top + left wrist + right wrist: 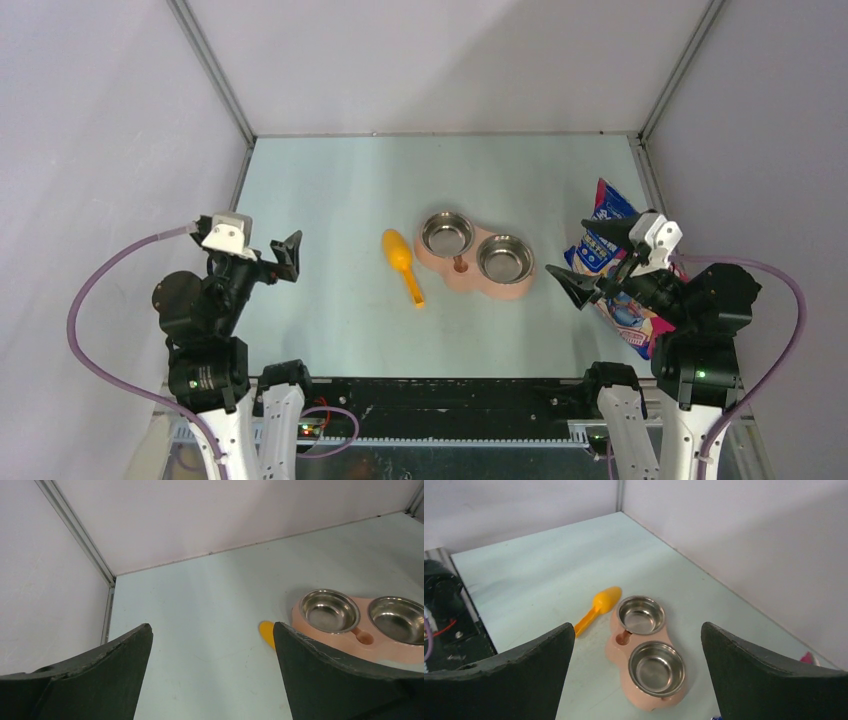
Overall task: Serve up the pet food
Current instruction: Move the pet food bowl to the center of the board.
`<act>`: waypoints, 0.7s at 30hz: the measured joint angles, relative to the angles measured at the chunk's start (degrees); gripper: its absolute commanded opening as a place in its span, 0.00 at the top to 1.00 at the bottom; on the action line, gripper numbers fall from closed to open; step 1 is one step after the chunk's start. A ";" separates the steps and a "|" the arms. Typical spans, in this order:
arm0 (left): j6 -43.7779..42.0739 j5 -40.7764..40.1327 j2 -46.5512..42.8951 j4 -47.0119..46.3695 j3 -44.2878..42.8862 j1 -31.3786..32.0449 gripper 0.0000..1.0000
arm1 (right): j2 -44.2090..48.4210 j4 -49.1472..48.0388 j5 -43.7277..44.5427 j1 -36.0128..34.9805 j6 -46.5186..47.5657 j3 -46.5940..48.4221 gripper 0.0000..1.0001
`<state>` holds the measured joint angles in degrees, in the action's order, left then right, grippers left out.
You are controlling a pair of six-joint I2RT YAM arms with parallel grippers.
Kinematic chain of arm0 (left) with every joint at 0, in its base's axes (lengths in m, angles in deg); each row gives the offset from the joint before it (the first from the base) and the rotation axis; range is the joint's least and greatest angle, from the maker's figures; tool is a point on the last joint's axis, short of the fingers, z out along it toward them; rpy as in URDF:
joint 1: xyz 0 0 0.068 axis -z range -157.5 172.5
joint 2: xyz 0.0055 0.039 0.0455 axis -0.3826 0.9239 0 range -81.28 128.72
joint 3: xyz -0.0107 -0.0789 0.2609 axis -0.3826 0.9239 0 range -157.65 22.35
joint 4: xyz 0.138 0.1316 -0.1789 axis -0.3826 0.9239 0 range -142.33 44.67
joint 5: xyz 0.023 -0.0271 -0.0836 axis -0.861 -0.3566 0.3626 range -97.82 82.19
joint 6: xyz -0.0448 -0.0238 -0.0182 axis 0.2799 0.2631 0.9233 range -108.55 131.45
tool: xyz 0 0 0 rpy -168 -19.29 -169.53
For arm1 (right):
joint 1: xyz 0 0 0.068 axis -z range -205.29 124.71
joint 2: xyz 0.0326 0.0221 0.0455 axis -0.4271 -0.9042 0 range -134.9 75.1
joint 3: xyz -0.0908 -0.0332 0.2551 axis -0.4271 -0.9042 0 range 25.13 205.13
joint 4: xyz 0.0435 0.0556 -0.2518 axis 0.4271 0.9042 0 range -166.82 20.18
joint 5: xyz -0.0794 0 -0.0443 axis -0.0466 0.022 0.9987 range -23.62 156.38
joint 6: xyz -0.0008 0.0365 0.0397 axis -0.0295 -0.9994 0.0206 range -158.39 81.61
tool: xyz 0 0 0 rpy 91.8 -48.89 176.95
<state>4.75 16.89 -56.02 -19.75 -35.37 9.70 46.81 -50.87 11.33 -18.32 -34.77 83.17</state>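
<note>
Serving is not begun yet, as far as can be seen. The two steel bowls [446,233] in the pink feeder [452,283] are both seen shiny and bare, with no food in them. The yellow scoop [402,263] is seen lying just beside the feeder, and nothing is seen in it. The cat food bag [610,208] is found at the right side of the table, by the right gripper [636,627]. No pellets are seen. The jaws of the left gripper [212,626] and of the right gripper are held wide apart, and nothing is gripped. The food is yet to be scooped and poured.
</note>
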 measured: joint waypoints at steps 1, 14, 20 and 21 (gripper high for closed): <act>-0.13 0.13 -0.02 0.00 0.02 0.00 0.02 | 0.00 0.09 -1.05 0.00 0.39 -0.04 0.00; -0.87 1.27 0.00 -0.28 1.09 -0.04 0.02 | -0.24 -1.29 -10.40 -0.15 1.60 -3.82 0.00; -0.83 1.44 0.15 -0.74 2.14 -0.04 0.02 | -0.39 -1.31 -11.15 -0.81 1.55 -3.96 0.00; -0.83 1.44 0.37 -0.76 2.27 -0.04 0.02 | -0.39 -1.38 -11.19 -0.90 1.57 -4.02 0.00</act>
<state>3.92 18.34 -55.65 -20.52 -33.09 9.66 46.41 -52.24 0.14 -19.22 -33.20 79.14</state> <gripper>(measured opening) 0.985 0.997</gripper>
